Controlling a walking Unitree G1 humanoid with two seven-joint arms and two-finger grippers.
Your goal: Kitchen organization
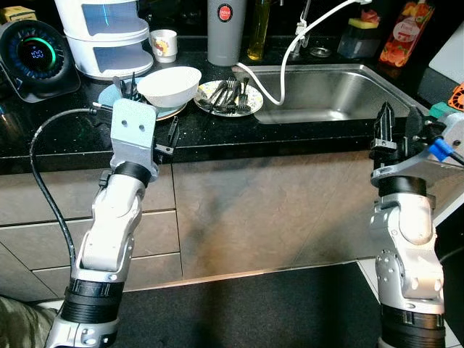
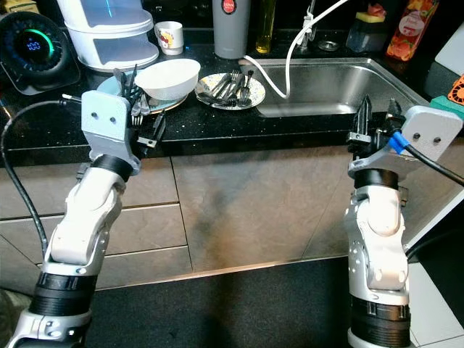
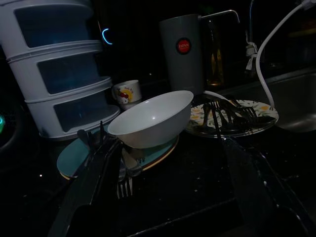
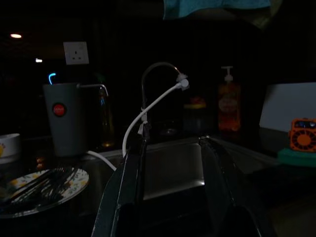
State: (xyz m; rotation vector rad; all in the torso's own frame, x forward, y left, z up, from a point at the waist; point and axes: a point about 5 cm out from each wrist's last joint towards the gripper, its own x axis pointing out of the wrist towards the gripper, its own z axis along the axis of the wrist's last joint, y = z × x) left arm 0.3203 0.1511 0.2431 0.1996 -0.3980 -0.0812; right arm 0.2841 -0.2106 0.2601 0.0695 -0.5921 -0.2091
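Observation:
A white bowl [image 1: 170, 83] rests tilted on a teal plate [image 1: 114, 95] with a fork and other cutlery beside it on the black counter [image 1: 65, 130]. To its right lies a patterned plate [image 1: 228, 98] piled with dark forks. My left gripper [image 1: 152, 114] is open at the counter's front edge, just short of the bowl [image 3: 150, 118], and holds nothing. My right gripper [image 1: 399, 122] is open and empty at the front rim of the steel sink [image 1: 326, 90], its fingers [image 4: 128, 182] pointing over the basin.
A white hose [image 1: 283, 65] loops from the tap over the sink's corner to the base of the grey tumbler. Along the back stand a white stacked container [image 1: 109, 36], a mug [image 1: 164, 45], a grey tumbler [image 1: 225, 29], an oil bottle [image 1: 257, 29] and an orange bottle [image 1: 406, 32]. Cabinet fronts [image 1: 254, 210] lie below.

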